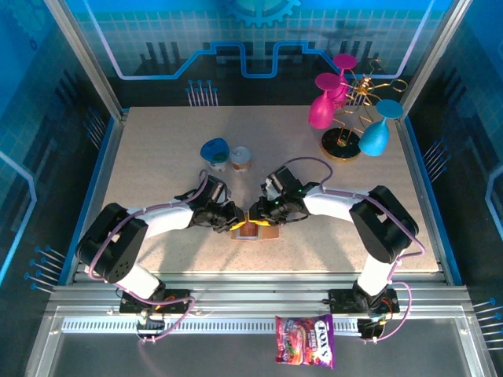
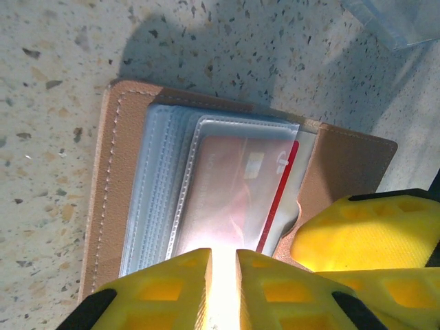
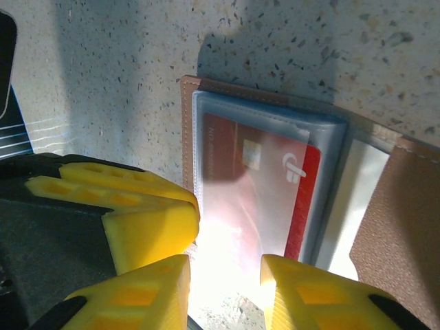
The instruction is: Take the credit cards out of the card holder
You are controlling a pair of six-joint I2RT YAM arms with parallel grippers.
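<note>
Reading the red credit card (image 3: 302, 199) as thin, stiff and slick, snug in a floppy clear sleeve (image 2: 227, 179) of the open card holder (image 1: 253, 230), centre-near on the worktop (image 1: 157, 157). Best grab looks like its exposed red edge, leather pinned. Left claw (image 2: 223, 289) is nearly pressed together, not yet pinching the sleeve's near edge. Right claw (image 3: 225, 289) is part spread; can't tell if it grips. Claws crowd each other; two small cups (image 1: 228, 155) sit just beyond.

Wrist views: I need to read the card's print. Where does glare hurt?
Left wrist: white glare washes out the near end of the red card by the left gripper. Right wrist: same glare by the right gripper, white logo legible. Top external: card holder too small.
</note>
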